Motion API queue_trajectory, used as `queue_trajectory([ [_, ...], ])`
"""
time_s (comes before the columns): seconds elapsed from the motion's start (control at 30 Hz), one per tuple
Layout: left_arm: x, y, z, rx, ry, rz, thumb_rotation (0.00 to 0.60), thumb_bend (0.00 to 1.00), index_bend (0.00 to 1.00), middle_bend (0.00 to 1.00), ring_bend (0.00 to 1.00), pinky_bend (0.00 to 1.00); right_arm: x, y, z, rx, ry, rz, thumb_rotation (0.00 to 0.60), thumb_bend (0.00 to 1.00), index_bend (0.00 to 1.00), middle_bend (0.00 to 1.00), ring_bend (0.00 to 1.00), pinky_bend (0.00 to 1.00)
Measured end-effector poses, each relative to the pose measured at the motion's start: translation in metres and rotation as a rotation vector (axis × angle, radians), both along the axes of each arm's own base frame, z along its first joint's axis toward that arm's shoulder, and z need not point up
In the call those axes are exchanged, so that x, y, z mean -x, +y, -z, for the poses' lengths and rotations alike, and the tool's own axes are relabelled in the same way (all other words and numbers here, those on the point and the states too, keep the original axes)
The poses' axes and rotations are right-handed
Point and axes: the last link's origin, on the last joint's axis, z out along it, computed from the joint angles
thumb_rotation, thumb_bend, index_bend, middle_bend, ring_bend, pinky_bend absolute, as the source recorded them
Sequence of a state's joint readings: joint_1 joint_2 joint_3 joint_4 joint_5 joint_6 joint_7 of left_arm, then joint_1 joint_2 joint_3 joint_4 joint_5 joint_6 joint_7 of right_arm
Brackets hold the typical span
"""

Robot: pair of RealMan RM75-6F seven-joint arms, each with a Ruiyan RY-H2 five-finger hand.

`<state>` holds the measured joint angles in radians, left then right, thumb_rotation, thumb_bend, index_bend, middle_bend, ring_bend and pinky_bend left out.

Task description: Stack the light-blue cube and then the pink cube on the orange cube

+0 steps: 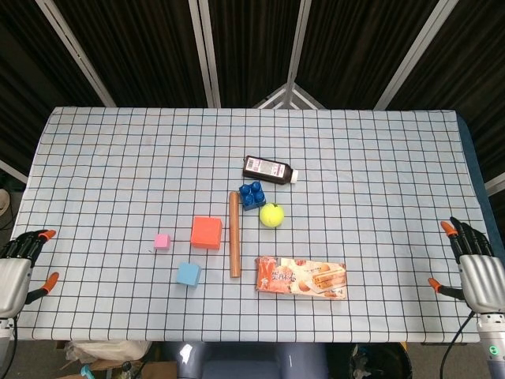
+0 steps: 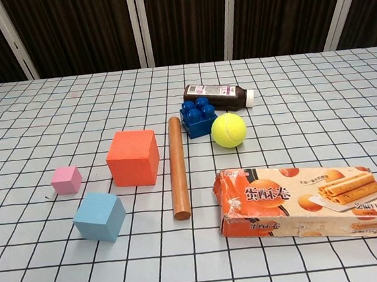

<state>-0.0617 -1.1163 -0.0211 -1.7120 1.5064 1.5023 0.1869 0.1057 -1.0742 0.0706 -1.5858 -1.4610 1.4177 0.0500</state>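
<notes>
The orange cube [image 1: 206, 232] [image 2: 133, 158] sits on the checked cloth left of centre. A small pink cube [image 1: 162, 241] [image 2: 66, 180] lies to its left, and the light-blue cube [image 1: 188, 274] [image 2: 99, 217] rests in front of both. All three stand apart on the cloth. My left hand [image 1: 16, 272] hovers at the table's left front corner, fingers apart and holding nothing. At the right front edge my right hand [image 1: 476, 269] is likewise empty with spread fingers. Neither hand shows in the chest view.
A wooden rod [image 1: 234, 245] [image 2: 177, 166] lies just right of the orange cube. Beyond it are a blue toy brick [image 1: 252, 195], a dark bottle [image 1: 270, 169] on its side and a yellow tennis ball [image 1: 272, 215]. A snack box [image 1: 301, 277] [image 2: 302, 200] lies front right.
</notes>
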Motion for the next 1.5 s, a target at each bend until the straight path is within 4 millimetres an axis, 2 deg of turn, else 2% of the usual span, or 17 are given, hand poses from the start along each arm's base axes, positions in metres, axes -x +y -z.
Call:
queue_trajectory([
  [0.17,-0.001,0.001,0.003,0.009,0.001,0.004,0.600,0.33,0.14,0.22,0.18,0.22,0.000,0.000,0.000,-0.006,-0.003,-0.003,0.600,0.13,0.00,0.01,0.01,0.10],
  [0.23,-0.004,0.002,0.006,0.015,-0.004,0.016,0.600,0.31,0.14,0.30,0.27,0.32,0.000,0.001,0.001,-0.010,-0.006,0.000,0.600,0.13,0.00,0.01,0.01,0.10],
  [0.3,-0.007,0.002,0.010,0.030,-0.017,0.032,0.600,0.28,0.15,0.47,0.45,0.51,0.001,0.000,0.001,-0.015,-0.007,0.005,0.600,0.13,0.00,0.01,0.01,0.10],
  [0.4,-0.016,0.005,0.019,0.049,-0.072,0.062,0.600,0.26,0.20,0.69,0.65,0.74,0.002,-0.001,0.002,-0.022,-0.008,0.012,0.600,0.13,0.00,0.01,0.01,0.10],
  [0.5,-0.027,0.012,0.028,0.045,-0.116,0.098,0.600,0.24,0.22,0.78,0.73,0.82,0.002,-0.002,0.003,-0.029,-0.011,0.012,0.600,0.13,0.00,0.01,0.01,0.10],
  [0.73,-0.057,0.027,0.047,0.159,-0.138,0.136,0.600,0.18,0.23,0.83,0.78,0.87,0.004,-0.003,0.002,-0.033,-0.014,0.018,0.600,0.13,0.00,0.01,0.01,0.10],
  [0.9,-0.078,0.036,0.051,0.234,-0.093,0.119,0.600,0.16,0.24,0.84,0.79,0.88,0.004,-0.004,0.003,-0.039,-0.012,0.021,0.600,0.13,0.00,0.01,0.01,0.10],
  [1.23,-0.119,0.062,0.074,0.366,-0.031,0.114,0.600,0.18,0.31,0.84,0.79,0.88,0.005,-0.004,0.003,-0.037,-0.013,0.029,0.600,0.13,0.00,0.01,0.01,0.10],
  [1.5,-0.138,0.072,0.097,0.419,-0.037,0.124,0.600,0.20,0.33,0.84,0.79,0.88,0.006,-0.004,0.001,-0.035,-0.020,0.033,0.600,0.13,0.00,0.01,0.01,0.10],
])
